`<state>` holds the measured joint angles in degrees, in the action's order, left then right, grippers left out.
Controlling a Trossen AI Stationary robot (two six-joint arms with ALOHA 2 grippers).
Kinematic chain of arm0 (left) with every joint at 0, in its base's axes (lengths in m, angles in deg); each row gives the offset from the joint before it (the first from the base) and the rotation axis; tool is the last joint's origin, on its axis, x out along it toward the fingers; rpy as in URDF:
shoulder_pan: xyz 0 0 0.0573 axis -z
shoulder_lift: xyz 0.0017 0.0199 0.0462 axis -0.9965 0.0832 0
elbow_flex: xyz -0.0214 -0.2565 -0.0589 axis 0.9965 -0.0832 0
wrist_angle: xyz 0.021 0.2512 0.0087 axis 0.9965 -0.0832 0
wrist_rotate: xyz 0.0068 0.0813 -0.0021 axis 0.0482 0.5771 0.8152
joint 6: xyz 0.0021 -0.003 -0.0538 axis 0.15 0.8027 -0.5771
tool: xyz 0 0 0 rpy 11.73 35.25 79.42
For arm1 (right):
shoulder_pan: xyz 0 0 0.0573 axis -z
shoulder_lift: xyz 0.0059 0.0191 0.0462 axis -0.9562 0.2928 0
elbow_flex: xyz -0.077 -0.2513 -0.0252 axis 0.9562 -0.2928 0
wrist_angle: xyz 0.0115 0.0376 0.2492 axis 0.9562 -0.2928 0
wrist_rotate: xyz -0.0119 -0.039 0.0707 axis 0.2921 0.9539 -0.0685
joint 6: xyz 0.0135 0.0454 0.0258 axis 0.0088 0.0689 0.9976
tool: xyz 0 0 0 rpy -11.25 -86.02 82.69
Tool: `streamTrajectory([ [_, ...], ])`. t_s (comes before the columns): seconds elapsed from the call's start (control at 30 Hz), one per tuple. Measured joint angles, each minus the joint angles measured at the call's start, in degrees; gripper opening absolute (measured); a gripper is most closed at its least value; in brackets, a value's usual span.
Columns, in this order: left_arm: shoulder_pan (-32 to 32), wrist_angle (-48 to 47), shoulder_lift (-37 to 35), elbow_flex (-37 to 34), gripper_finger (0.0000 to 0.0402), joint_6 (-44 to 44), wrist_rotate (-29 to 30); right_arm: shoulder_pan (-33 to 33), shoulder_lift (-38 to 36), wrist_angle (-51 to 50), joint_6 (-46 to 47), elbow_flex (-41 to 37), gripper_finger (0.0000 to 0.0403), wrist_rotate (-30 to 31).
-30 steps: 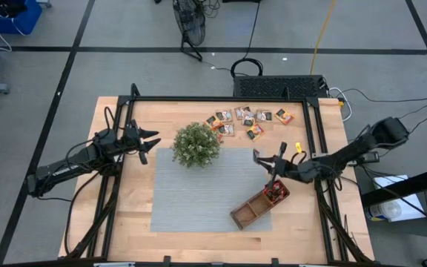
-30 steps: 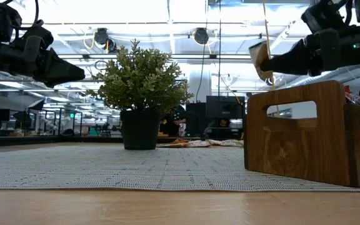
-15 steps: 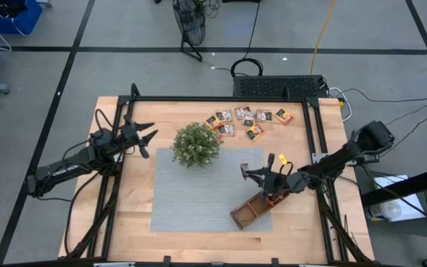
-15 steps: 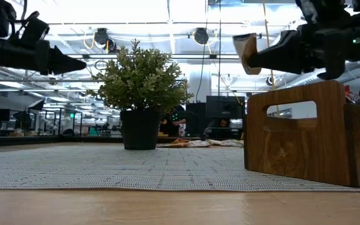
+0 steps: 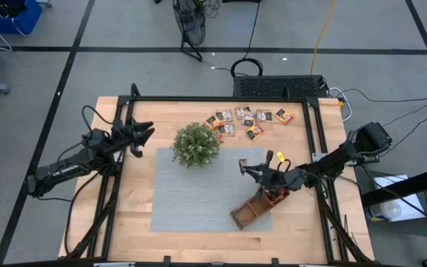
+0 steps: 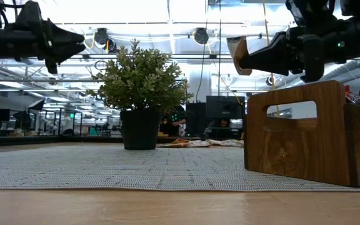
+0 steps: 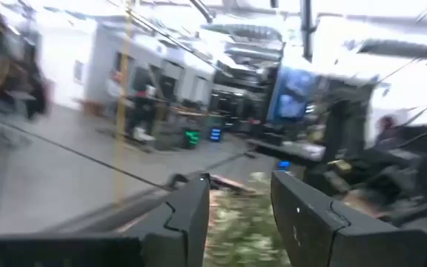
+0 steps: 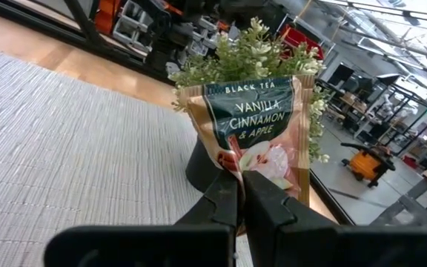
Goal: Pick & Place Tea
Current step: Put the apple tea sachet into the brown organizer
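Right gripper (image 5: pixel 245 167), pinching a tea sachet (image 8: pixel 256 133), hovers apparently just upper-left of the wooden tray (image 5: pixel 249 210); left gripper (image 5: pixel 144 136) part open, rising.

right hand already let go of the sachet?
No. The right hand is shut on a tea sachet, held up in front of the plant.

Both arms matte black, slim jointed links, black cables looped alongside; left pincer (image 5: pixel 145 139), right pincer (image 5: pixel 245 168) dark two-finger.
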<state>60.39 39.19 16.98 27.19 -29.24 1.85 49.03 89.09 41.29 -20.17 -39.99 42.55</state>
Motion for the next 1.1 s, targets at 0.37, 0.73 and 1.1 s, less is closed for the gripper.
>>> streamTrajectory([
  [0.37, 5.4, 5.3, 7.8, -1.7, 0.0147, -26.2, 2.0, 0.8, 0.0, 0.9, -2.9, 0.0, 0.0003, -0.1],
  [0.73, 30.5, 42.5, 46.6, 7.7, 0.0147, 13.4, 6.2, 4.0, 0.0, 1.4, -2.9, 0.0, 0.0003, -0.2],
  [1.1, 42.9, -8.9, 76.0, 52.7, 0.0147, 26.8, 28.4, 4.0, 0.0, 2.3, -3.8, 0.0, 0.0003, 0.1],
])
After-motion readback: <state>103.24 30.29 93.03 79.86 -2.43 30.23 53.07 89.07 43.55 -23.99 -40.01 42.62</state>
